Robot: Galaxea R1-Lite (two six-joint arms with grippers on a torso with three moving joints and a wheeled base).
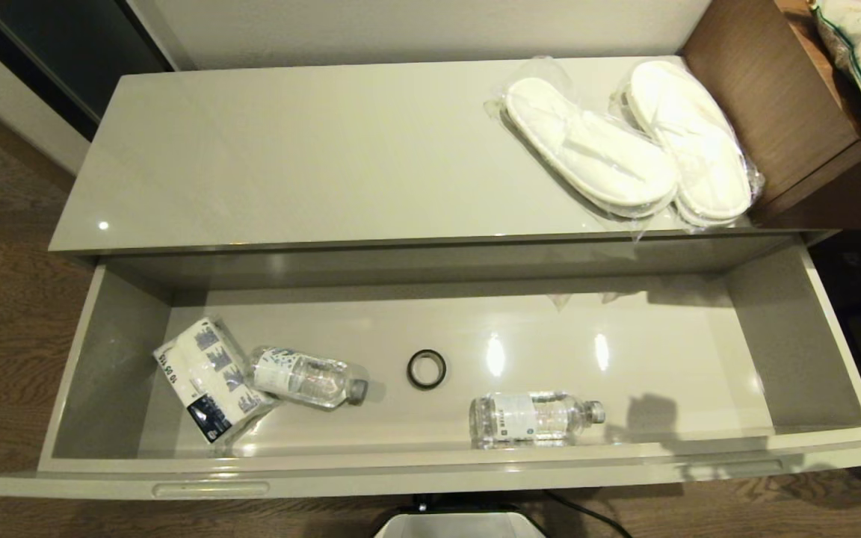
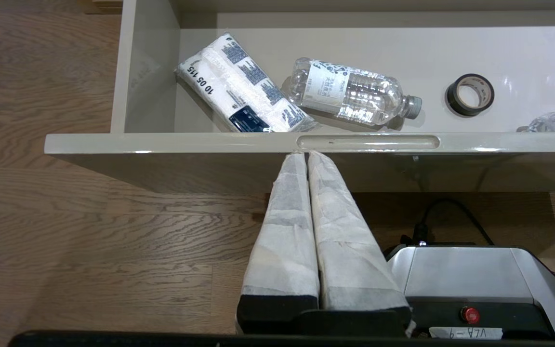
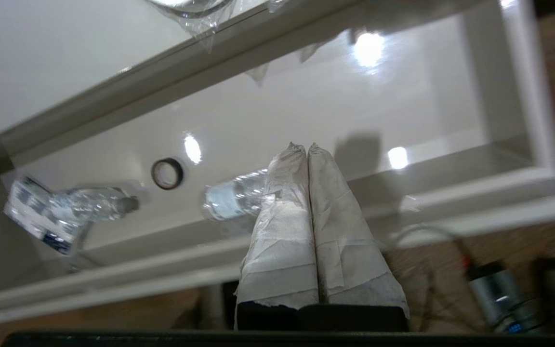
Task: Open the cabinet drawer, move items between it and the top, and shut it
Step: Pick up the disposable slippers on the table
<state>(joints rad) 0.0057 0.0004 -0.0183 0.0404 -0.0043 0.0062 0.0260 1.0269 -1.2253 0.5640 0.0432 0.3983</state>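
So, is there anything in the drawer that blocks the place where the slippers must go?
Nothing visible does. The slippers lie on the top at its right end, and the right part of the open drawer below them is bare. The bottles, tape and tissue pack lie further left.

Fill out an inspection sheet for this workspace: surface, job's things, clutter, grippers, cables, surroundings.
Surface: cabinet top, glossy, bare apart from the slippers at its right end.
Job's things: cabinet drawer pulled open; two bagged slippers side by side on the top, bag edges overhanging its front rim.
Clutter: in the drawer, tissue pack with a water bottle against it, black tape roll, second bottle near the front wall.
Grippers: left gripper shut, empty, just below the drawer front's slot; right gripper shut, empty, in front of the open drawer.
Cables: black cable on the floor by the robot base.
Surroundings: wood floor; brown desk at right.
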